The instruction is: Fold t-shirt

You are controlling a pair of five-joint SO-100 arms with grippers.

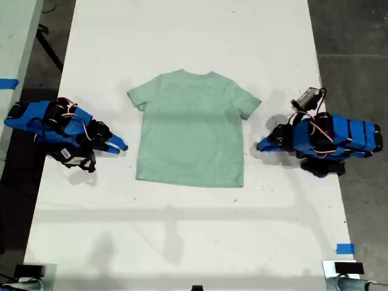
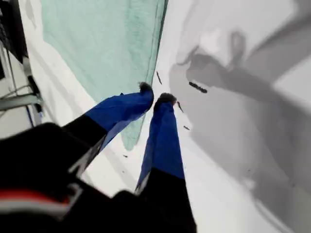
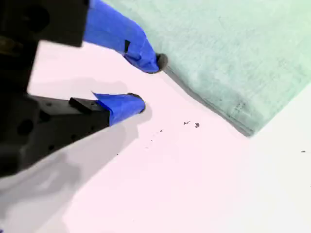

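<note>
The pale mint-green t-shirt (image 1: 191, 130) lies flat and spread out in the middle of the white table, neck toward the exterior view's top. My first gripper (image 1: 259, 146) is at the exterior view's right, just off the shirt's side edge. In the first wrist view the first gripper (image 2: 155, 95) has its blue fingertips almost touching, nothing between them, beside the t-shirt (image 2: 97, 43). My second gripper (image 1: 121, 147) is at the exterior view's left. It (image 3: 148, 83) stands slightly open and empty, one tip at the edge of the t-shirt (image 3: 243, 48) near a hem corner.
The white table (image 1: 194, 36) reaches well beyond the shirt toward the exterior view's top and bottom. Dark floor borders both long sides. Blue tape marks (image 1: 345, 248) sit near the exterior view's bottom right. Soft shadows cross the table below the hem.
</note>
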